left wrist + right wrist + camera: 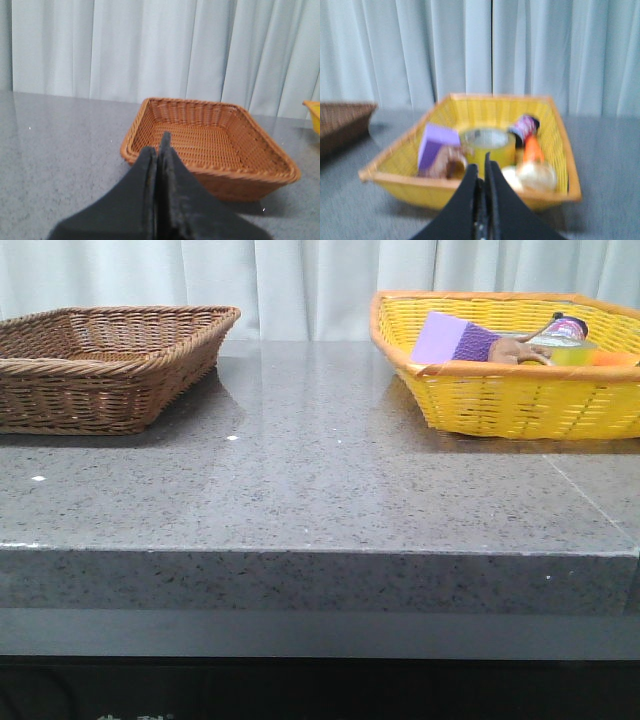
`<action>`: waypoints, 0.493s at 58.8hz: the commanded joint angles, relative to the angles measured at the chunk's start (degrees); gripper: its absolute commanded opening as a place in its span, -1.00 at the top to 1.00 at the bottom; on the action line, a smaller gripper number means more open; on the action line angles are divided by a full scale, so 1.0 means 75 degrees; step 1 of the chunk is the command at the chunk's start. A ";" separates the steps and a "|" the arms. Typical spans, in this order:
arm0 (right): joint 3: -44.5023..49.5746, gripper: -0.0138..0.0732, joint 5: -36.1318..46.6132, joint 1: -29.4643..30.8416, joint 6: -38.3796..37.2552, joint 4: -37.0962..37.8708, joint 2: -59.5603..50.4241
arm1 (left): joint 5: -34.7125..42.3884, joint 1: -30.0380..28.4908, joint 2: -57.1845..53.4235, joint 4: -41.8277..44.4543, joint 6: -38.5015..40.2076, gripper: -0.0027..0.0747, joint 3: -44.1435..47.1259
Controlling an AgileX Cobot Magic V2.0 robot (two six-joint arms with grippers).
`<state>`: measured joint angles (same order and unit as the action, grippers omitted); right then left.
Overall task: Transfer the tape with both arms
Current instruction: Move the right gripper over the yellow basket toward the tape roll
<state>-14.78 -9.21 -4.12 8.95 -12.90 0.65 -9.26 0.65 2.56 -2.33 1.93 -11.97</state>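
Yellow-green and translucent, the tape (487,145) stands inside the yellow basket (555,187), just beyond the right gripper (481,172), whose black fingers (470,187) are pressed together on nothing and sit short of the basket's near rim. Its white inner core shows at the top; any print is too blurred to read. Beside the tape in the basket lie a purple block (437,145) and an orange item (533,148). The left gripper (157,155) is likewise clenched and empty, pointing at the brown wicker basket (210,140) on the grey stone worktop (320,490), well apart from the tape.
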 commanded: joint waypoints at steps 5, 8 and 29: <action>-0.1465 0.94 -0.0018 0.0030 0.0004 -0.0042 0.1304 | 0.0004 -0.0018 0.1489 -0.0068 0.0093 0.98 -0.1479; -0.1898 0.94 -0.0170 0.0030 0.0004 -0.0042 0.1824 | 0.0021 -0.0018 0.1934 -0.0068 0.0093 0.98 -0.1868; -0.3256 0.93 -0.0685 0.0030 0.0004 -0.0042 0.3954 | 0.0245 -0.0018 0.3517 -0.0068 0.0093 0.98 -0.2861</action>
<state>-37.12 -17.96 -4.12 8.95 -13.00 28.64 -12.71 0.65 28.23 -2.33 1.93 -31.18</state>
